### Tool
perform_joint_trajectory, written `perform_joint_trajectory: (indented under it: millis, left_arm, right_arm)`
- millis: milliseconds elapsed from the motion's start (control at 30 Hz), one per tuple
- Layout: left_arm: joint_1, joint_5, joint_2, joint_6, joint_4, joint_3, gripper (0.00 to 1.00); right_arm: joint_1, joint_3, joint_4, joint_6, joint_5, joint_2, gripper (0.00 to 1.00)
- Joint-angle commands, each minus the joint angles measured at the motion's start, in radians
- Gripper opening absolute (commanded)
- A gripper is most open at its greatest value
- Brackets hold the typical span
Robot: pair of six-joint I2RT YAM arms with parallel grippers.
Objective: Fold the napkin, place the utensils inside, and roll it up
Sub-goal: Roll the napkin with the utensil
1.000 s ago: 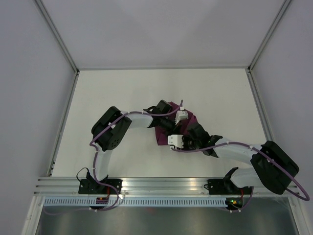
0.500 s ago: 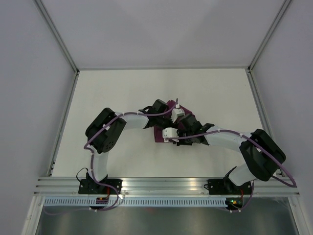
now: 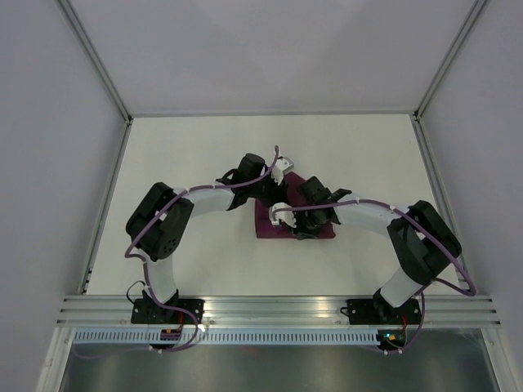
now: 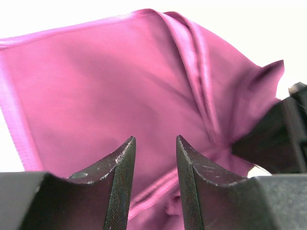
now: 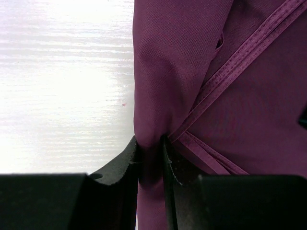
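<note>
The magenta-purple napkin (image 3: pixel 268 225) lies crumpled and partly folded in the middle of the table, under both grippers. In the left wrist view the napkin (image 4: pixel 105 81) spreads out with a raised ridge and hemmed edges. My left gripper (image 4: pixel 155 142) is open and hovers just over the cloth, holding nothing; in the top view it (image 3: pixel 276 189) is at the napkin's far edge. My right gripper (image 5: pixel 149 143) is shut on a fold of the napkin (image 5: pixel 249 105) at its edge; in the top view it (image 3: pixel 301 230) is at the near side.
The white table (image 3: pixel 196 147) is bounded by grey walls at the left, right and back. A metal rail (image 3: pixel 270 309) runs along the near edge. The right gripper's black body (image 4: pixel 280 134) shows at the right of the left wrist view.
The left gripper has moved farther from the bases. The right gripper has barely moved, and the cloth still lies near the middle of the table.
</note>
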Motion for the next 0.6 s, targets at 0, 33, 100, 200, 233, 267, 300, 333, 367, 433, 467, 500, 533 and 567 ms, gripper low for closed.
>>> perform_joint_trajectory:
  millis: [0, 33, 100, 200, 233, 267, 300, 333, 367, 433, 467, 500, 533, 567]
  left_arm:
    - [0.0, -0.144, -0.05, -0.043, 0.069, -0.027, 0.45]
    - [0.004, -0.182, -0.059, -0.051, 0.081, -0.036, 0.45]
    - [0.037, -0.286, -0.087, -0.098, 0.135, -0.076, 0.45]
    - [0.096, -0.4, -0.168, -0.152, 0.201, -0.137, 0.46]
    - [0.104, -0.429, -0.221, -0.157, 0.219, -0.158, 0.46]
    - [0.115, -0.486, -0.248, -0.164, 0.241, -0.179, 0.47]
    - [0.119, -0.493, -0.272, -0.167, 0.277, -0.213, 0.47]
    - [0.121, -0.531, -0.3, -0.167, 0.291, -0.227, 0.47]
    - [0.121, -0.564, -0.343, -0.166, 0.305, -0.239, 0.47]
    - [0.123, -0.591, -0.384, -0.157, 0.334, -0.27, 0.47]
    - [0.121, -0.617, -0.427, -0.152, 0.348, -0.282, 0.47]
    - [0.121, -0.624, -0.449, -0.148, 0.386, -0.311, 0.47]
    - [0.121, -0.625, -0.47, -0.128, 0.414, -0.329, 0.48]
    - [0.118, -0.608, -0.516, -0.108, 0.442, -0.369, 0.48]
  right_arm:
    - [-0.006, -0.015, -0.19, 0.006, -0.066, 0.079, 0.0]
    - [-0.011, -0.006, -0.203, 0.004, -0.072, 0.097, 0.01]
    - [-0.029, 0.031, -0.241, -0.005, -0.095, 0.119, 0.0]
    - [-0.062, 0.092, -0.307, -0.026, -0.139, 0.175, 0.0]
    - [-0.071, 0.127, -0.325, -0.034, -0.15, 0.208, 0.0]
    - [-0.086, 0.144, -0.359, -0.042, -0.159, 0.223, 0.0]
    - [-0.095, 0.163, -0.376, -0.051, -0.167, 0.24, 0.01]
    - [-0.103, 0.199, -0.396, -0.057, -0.19, 0.275, 0.01]
    - [-0.118, 0.221, -0.437, -0.066, -0.199, 0.294, 0.0]
    - [-0.134, 0.294, -0.486, -0.092, -0.226, 0.361, 0.0]
    - [-0.149, 0.321, -0.541, -0.103, -0.234, 0.386, 0.0]
    - [-0.155, 0.35, -0.571, -0.124, -0.242, 0.439, 0.01]
    - [-0.167, 0.405, -0.618, -0.131, -0.251, 0.464, 0.0]
    - [-0.174, 0.433, -0.644, -0.135, -0.254, 0.49, 0.01]
